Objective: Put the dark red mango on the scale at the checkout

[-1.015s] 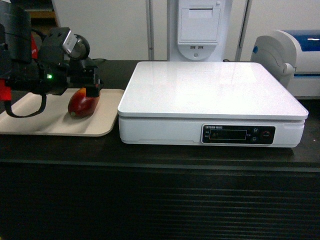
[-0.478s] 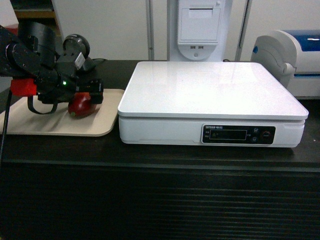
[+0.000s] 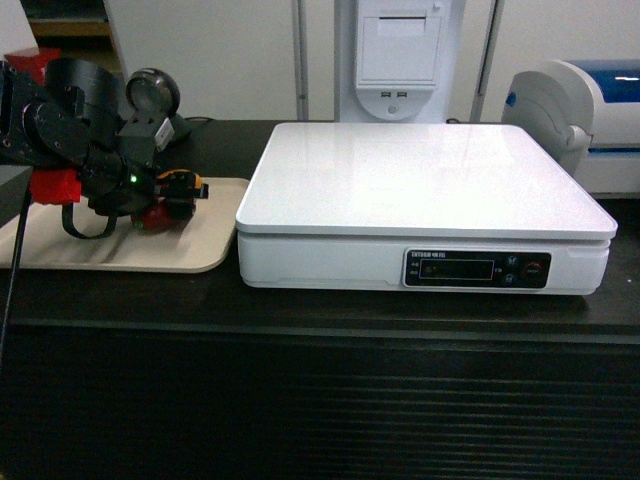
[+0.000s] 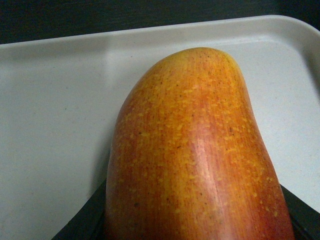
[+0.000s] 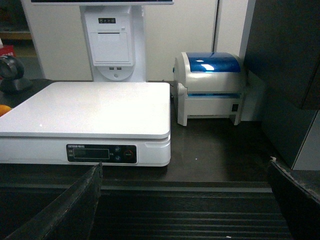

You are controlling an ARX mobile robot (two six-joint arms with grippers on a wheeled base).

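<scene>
The left claw (image 3: 182, 192) sat low over the beige tray (image 3: 205, 255) at the left end of the black counter (image 3: 320, 310), its arm reaching in from the left. The mango (image 3: 153, 215) lay on the tray, mostly hidden behind the claw from the head camera, with only a sliver of dark red showing. In the left wrist camera the mango (image 4: 195, 155) filled most of the frame, orange-red and speckled, resting on the pale tray (image 4: 50, 125), with dark finger edges on either side at the bottom; the fingers stood about the fruit, but whether they had clamped it could not be told. The white scale (image 3: 420, 200) stood just right of the tray, its platform bare and its display facing near. The right claw (image 5: 185, 200) hung back near the counter's front edge, its two dark fingers spread wide apart, looking toward the scale (image 5: 85, 115) and a white-and-blue printer (image 5: 210, 87) farther right.
</scene>
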